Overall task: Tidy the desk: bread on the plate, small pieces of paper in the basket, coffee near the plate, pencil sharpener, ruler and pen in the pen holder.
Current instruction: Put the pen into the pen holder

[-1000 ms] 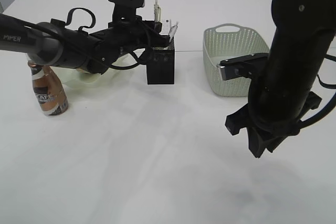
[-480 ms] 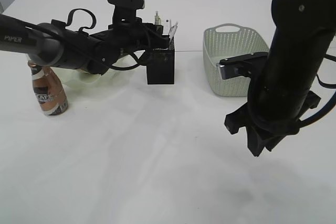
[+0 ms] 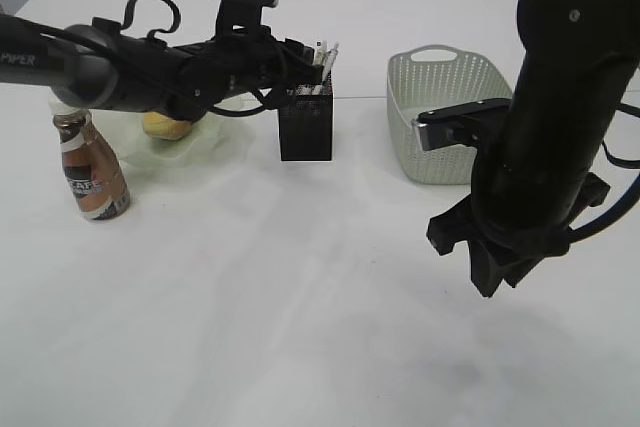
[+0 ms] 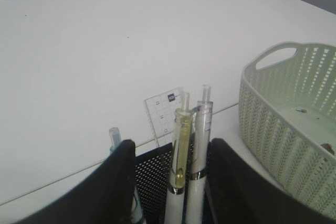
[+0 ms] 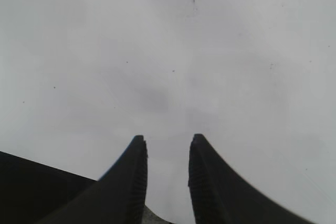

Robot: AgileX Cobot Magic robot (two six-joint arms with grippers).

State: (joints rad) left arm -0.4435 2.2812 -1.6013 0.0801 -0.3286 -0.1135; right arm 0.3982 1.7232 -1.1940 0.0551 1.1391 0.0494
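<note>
The black mesh pen holder (image 3: 305, 129) stands mid-table. Two white pens (image 4: 182, 150) and a clear ruler (image 4: 164, 113) stand in it. My left gripper (image 3: 312, 59) hovers at its top, open, with a finger on each side of the pens (image 4: 172, 142). Bread (image 3: 165, 125) lies on the pale plate (image 3: 205, 147). The coffee bottle (image 3: 92, 175) stands left of the plate. The green basket (image 3: 440, 117) holds small scraps (image 4: 302, 110). My right gripper (image 3: 495, 277) is open and empty over bare table (image 5: 168, 138). I cannot see the pencil sharpener.
The right arm's big black body (image 3: 550, 117) stands in front of the basket's right side. A thin blue-tipped stick (image 4: 114, 136) also rises from the pen holder, behind my left finger. The white table (image 3: 300, 297) stretches across the foreground.
The pen that stood high in my left gripper has gone down into the pen holder. The left arm has shifted slightly, uncovering the bread. The right arm has not moved.
</note>
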